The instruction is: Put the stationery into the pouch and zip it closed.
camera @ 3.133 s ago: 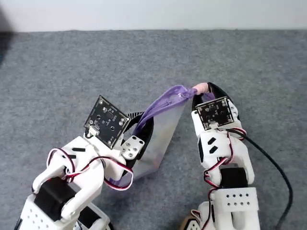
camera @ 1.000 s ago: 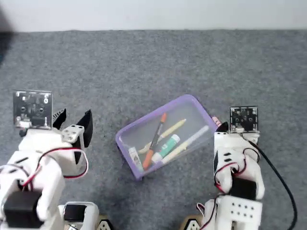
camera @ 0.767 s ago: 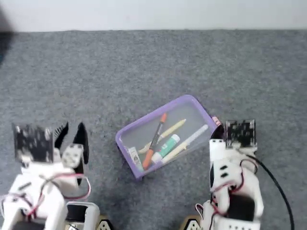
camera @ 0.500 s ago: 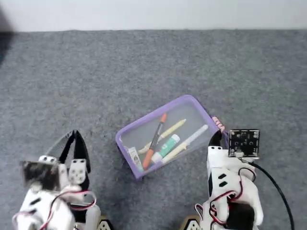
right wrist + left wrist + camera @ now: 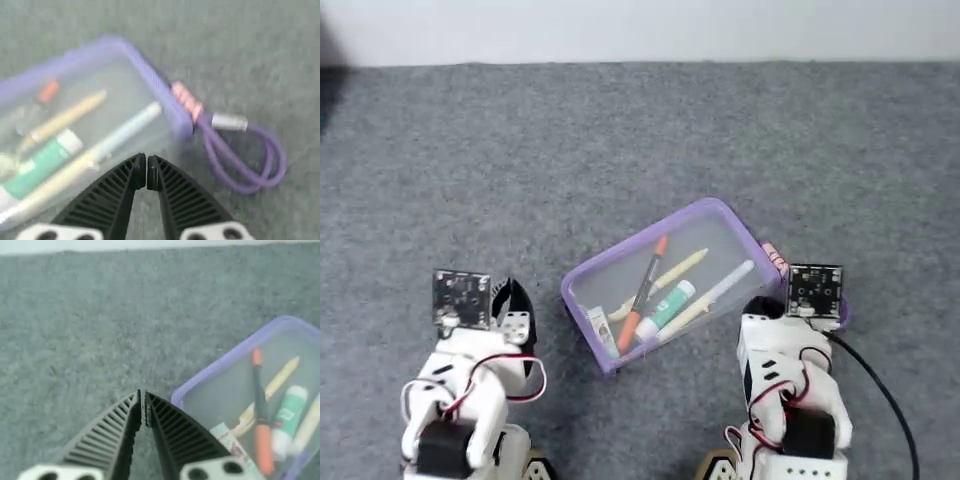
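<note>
Both arms have drawn back toward their bases, and the left gripper [image 5: 510, 300] and right gripper [image 5: 760, 305] now sit with jaws closed on nothing, one either side of the purple-edged pouch [image 5: 620, 251], which lies flat on the grey carpet [image 5: 620, 130] with the stationery [image 5: 642, 290] inside.

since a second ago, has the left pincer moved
Yes. The left pincer has drawn back toward its arm's base and shifted sideways closer to the pouch, which lies where it was.

A grey felt-like table [image 5: 620, 130] carries a clear purple-edged pouch [image 5: 715, 238] lying flat, its cord loop [image 5: 216, 150] beside it
</note>
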You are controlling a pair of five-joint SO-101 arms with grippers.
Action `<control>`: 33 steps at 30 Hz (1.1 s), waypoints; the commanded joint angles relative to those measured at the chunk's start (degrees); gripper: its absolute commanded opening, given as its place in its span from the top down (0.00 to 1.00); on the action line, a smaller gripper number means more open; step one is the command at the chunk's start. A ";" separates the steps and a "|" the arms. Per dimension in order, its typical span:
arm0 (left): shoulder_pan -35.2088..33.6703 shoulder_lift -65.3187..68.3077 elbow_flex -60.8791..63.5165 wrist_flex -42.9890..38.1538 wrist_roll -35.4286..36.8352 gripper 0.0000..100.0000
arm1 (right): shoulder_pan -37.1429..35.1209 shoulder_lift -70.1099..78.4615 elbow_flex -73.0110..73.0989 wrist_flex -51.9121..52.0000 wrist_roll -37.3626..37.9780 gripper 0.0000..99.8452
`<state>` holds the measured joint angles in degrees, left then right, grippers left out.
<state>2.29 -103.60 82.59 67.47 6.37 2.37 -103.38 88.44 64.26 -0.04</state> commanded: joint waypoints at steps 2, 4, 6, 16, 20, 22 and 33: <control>0.18 -0.62 7.16 -5.45 0.44 0.98 | -0.48 -0.48 3.34 0.22 -0.35 0.99; 0.18 -0.62 10.42 -6.33 0.62 0.98 | -0.48 -0.48 5.54 0.31 -0.35 0.99; 0.18 -0.62 12.88 -6.51 0.70 0.98 | -0.48 -0.48 8.00 0.92 -0.35 0.99; -1.67 -0.62 13.85 -6.42 0.79 0.98 | -0.75 -0.48 8.00 10.51 -0.35 0.99; -6.68 -0.62 13.85 -5.80 0.79 0.98 | 0.66 -0.48 8.00 10.51 -0.18 0.99; -8.79 -0.62 13.85 -3.69 0.79 0.98 | 0.66 -0.48 8.00 10.51 -0.18 0.99; -11.60 -0.62 13.85 4.84 0.62 0.98 | 0.66 -0.48 8.00 10.51 -0.18 0.99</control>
<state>-9.05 -103.60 96.84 72.04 6.55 2.29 -103.30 95.38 74.20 -0.04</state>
